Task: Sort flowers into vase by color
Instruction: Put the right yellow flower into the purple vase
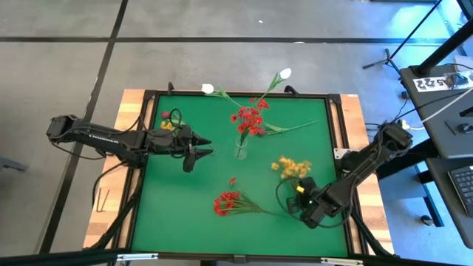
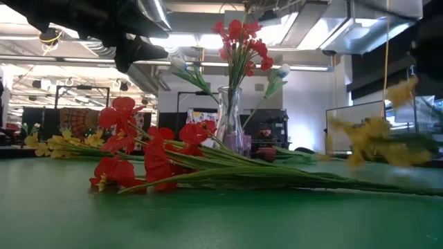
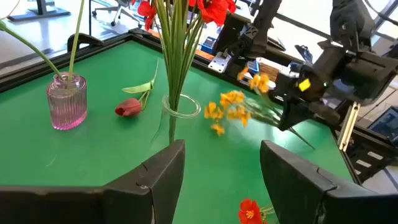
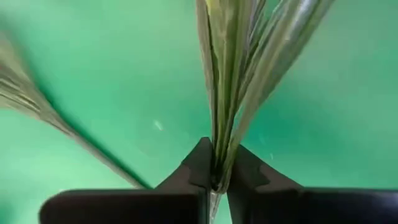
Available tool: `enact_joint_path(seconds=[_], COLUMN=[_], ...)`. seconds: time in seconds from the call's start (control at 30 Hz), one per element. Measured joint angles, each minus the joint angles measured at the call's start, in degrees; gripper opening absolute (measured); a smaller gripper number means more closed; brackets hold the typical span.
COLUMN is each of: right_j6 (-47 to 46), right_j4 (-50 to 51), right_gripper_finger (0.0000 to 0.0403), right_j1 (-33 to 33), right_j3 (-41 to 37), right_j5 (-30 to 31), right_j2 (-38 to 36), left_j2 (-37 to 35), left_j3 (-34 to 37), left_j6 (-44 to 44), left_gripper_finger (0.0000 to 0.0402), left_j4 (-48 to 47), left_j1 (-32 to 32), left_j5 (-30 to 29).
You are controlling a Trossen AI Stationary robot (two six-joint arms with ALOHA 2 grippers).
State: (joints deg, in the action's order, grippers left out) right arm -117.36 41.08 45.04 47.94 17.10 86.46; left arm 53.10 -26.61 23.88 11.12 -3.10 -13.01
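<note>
- the clear glass vase (image 1: 241,151) stands near the middle of the green table (image 1: 185,214) and holds a bunch of red flowers (image 1: 250,120) upright.
- right gripper (image 1: 304,193) sits toward the table's right front corner from the clear glass vase, its fingers (image 4: 200,167) clenched on the green stems of the yellow-orange flowers (image 1: 291,168); the blooms hang lifted off the table, between that gripper and the vase.
- left gripper (image 1: 201,147) hovers just to the left of the clear glass vase, its fingers (image 3: 160,176) spread apart and grasping nothing.
- a second bunch of red flowers (image 1: 225,202) lies flat on the table in front of the vase.
- two white tulips stand in the pink vase behind the clear glass vase, one leaning left and one right.
- a pink vase (image 3: 67,101) stands beyond the clear glass vase, with a dark pink bud (image 3: 129,108) lying between the two.
- more yellow and pink flowers (image 1: 169,121) lie left of the vase, past the left gripper.
</note>
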Motion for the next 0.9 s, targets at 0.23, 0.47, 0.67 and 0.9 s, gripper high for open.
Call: enact_joint_path(seconds=[0.23, 0.47, 0.67, 0.9], right_j6=[-1.2, 4.9, 17.7, 26.8], right_j4=[7.8, 24.1, 28.7, 25.1], right_gripper_finger=[0.0014, 0.0011, 0.0011, 0.0011], right_j1=[-0.1, -2.6, -15.4, -27.4], right_j3=[0.0, 0.1, 0.1, 0.7], right_j5=[23.9, 57.1, 70.1, 70.3], right_j2=[-10.6, -19.6, -22.9, -22.4], left_j2=[0.0, 0.0, 0.0, 0.0], left_j3=[0.0, 0.0, 0.0, 0.0], left_j6=[1.2, -0.2, -0.3, 0.0], left_gripper_finger=[0.0203, 0.0203, 0.0203, 0.0203], left_j4=[0.1, 1.8, 4.0, 4.3], left_j1=[0.0, 0.0, 0.0, 0.0], left_j5=[0.0, -1.0, -2.1, -3.7])
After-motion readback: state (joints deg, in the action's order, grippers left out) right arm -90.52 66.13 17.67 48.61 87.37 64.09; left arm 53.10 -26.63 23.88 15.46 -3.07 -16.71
